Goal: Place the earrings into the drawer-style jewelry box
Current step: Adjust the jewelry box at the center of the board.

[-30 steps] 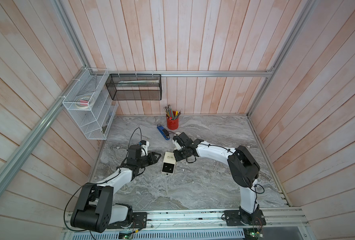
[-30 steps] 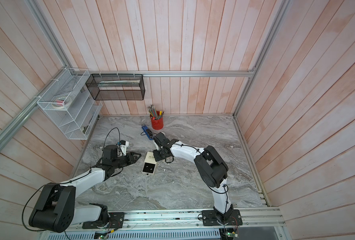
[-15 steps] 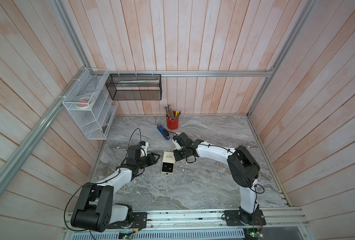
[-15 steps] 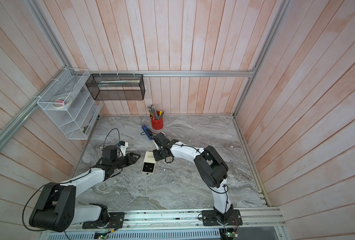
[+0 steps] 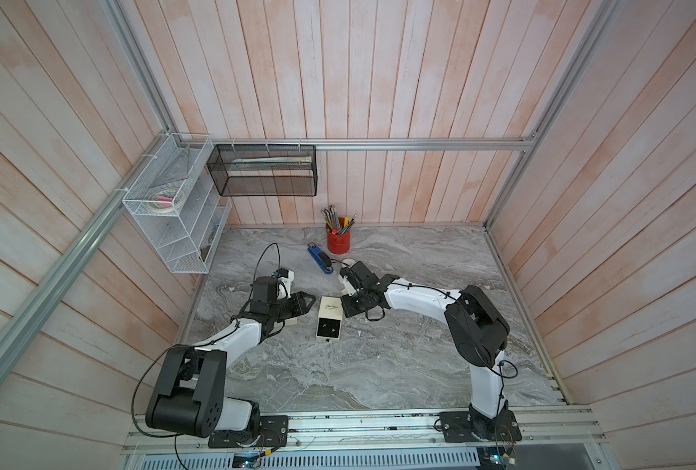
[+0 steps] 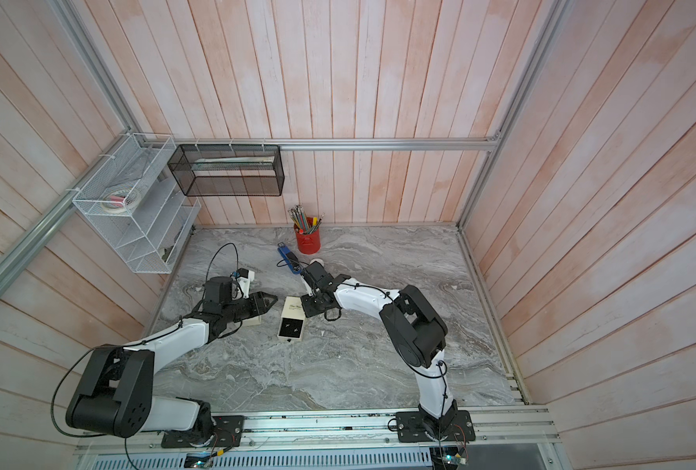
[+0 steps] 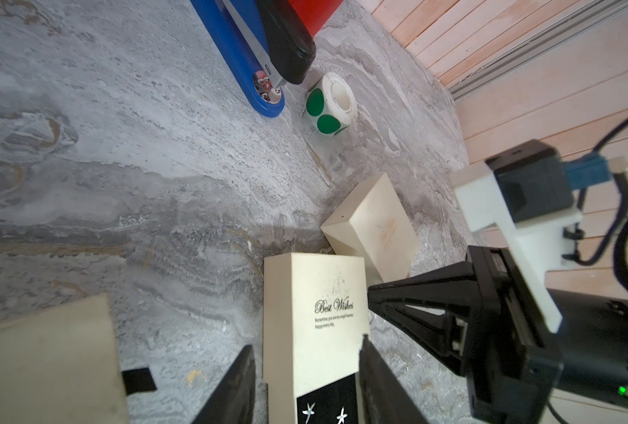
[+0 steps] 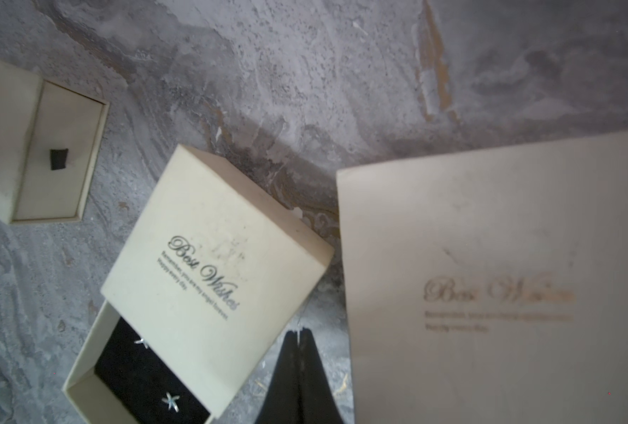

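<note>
- Right wrist view gives us the jewelry box (image 8: 213, 264): a cream sleeve printed "Best Wishes", with its drawer (image 8: 83, 361) standing partly out.
- We count two star-shaped earrings (image 8: 170, 401) lying on the drawer's black pad.
- In both top views the box lies toward 9 o'clock of the counter (image 5: 378, 366) centre, with the drawer pointing to 6 o'clock.
- We see the left claw (image 5: 311, 300) at 9 o'clock of the sleeve, just beside it, jaws standing apart.
- We find the right claw (image 8: 299, 336) at 3 o'clock of the sleeve, fingertips pressed together; a tiny glint there is too small for us to name.
- A second cream box (image 5: 292, 321) lies under the left arm; a red pencil cup (image 5: 338, 244) stands at 12 o'clock of the jewelry box.
</note>
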Controlling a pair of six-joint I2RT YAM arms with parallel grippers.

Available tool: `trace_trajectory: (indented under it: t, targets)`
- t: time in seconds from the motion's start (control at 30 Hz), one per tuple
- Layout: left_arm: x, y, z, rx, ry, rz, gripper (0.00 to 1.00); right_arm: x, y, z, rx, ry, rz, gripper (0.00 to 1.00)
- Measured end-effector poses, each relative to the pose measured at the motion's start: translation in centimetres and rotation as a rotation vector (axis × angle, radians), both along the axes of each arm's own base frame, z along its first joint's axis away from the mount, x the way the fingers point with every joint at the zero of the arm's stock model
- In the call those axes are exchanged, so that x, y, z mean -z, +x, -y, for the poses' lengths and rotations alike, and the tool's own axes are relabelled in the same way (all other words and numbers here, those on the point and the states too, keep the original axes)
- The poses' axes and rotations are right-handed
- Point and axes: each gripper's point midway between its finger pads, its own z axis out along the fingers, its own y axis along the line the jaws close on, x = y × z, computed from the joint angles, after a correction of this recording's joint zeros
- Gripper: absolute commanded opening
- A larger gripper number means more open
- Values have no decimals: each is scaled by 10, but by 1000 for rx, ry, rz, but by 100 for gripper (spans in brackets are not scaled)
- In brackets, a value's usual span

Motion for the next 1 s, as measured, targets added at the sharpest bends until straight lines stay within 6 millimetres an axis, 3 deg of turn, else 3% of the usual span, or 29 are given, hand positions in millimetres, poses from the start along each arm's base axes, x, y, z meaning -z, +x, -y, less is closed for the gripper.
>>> trace_trajectory:
  t: [0.23,0.47,0.63,0.83,1.0]
  targets:
    - [3,0,-2,-12,10,-12,50,2,13,-17,-43,51,1,0]
    - [11,2,-4,-23,22,-40,62,-9,24,-26,-68,146,21,0]
    - [16,13,-2,-12,42,-55,64,-19,26,-16,-38,164,60,0]
    - [14,41,8,18,67,-38,64,-42,-4,19,3,136,106,0]
    - [24,58,24,65,79,-53,62,-42,-65,13,-100,119,96,0]
